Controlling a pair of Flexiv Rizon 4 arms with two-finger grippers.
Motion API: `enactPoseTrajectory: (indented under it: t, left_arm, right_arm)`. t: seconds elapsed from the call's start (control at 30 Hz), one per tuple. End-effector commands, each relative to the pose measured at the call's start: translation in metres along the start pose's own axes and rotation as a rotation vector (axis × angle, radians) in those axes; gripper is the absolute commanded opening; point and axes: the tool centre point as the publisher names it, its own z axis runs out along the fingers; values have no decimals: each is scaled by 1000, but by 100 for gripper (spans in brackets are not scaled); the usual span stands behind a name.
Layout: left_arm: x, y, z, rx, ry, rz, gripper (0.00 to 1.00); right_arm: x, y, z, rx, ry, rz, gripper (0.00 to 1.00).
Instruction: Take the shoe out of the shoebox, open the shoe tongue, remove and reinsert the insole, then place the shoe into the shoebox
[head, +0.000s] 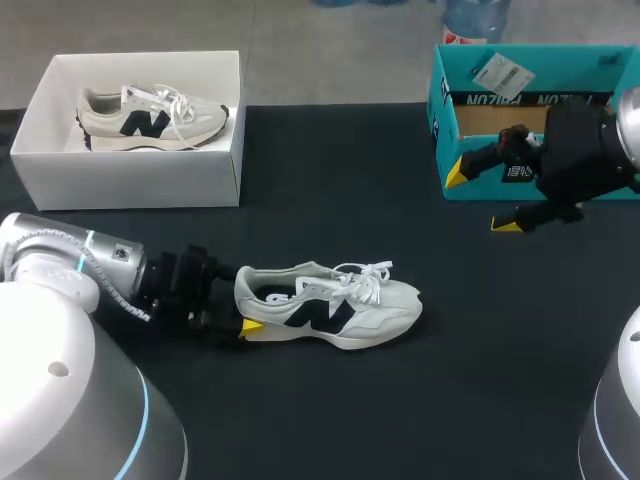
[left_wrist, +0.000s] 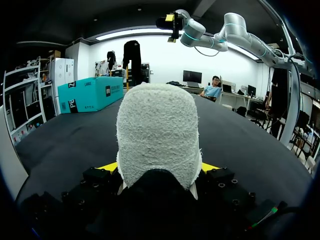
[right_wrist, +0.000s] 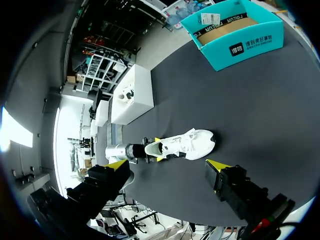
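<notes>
Left end effector (head: 240, 308) clamps white-and-navy sneaker (head: 335, 305) at the heel, well inside black counter (head: 400, 420) edges. Right end effector (head: 480, 200) released, near teal cardboard shoebox (head: 480, 110).

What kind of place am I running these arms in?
Likely a robot lab test bench: a black table, a white shoebox with a sneaker inside, a teal box, and my left gripper shut on a second sneaker's heel.
</notes>
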Motion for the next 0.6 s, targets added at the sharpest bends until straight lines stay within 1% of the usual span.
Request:
enactPoseTrajectory:
  t: [0.03, 0.17, 0.27, 0.4, 0.53, 0.6]
  left_arm:
    - [-1, 3, -1, -3, 1, -1, 0]
    - [-1, 3, -1, -3, 1, -1, 0]
    - [-1, 3, -1, -3, 1, -1, 0]
    - [-1, 3, -1, -3, 1, -1, 0]
    - [-1, 3, -1, -3, 1, -1, 0]
    - [-1, 3, -1, -3, 1, -1, 0]
  right_arm:
    - [-1, 0, 1, -2, 0, 1, 100]
    - [-1, 0, 1, -2, 0, 1, 100]
    - [14, 0, 25, -13, -78, -41, 100]
    - [27, -1, 45, -21, -111, -75, 100]
    - [40, -6, 65, 7, -141, -100, 100]
    - [46, -10, 77, 27, -194, -106, 100]
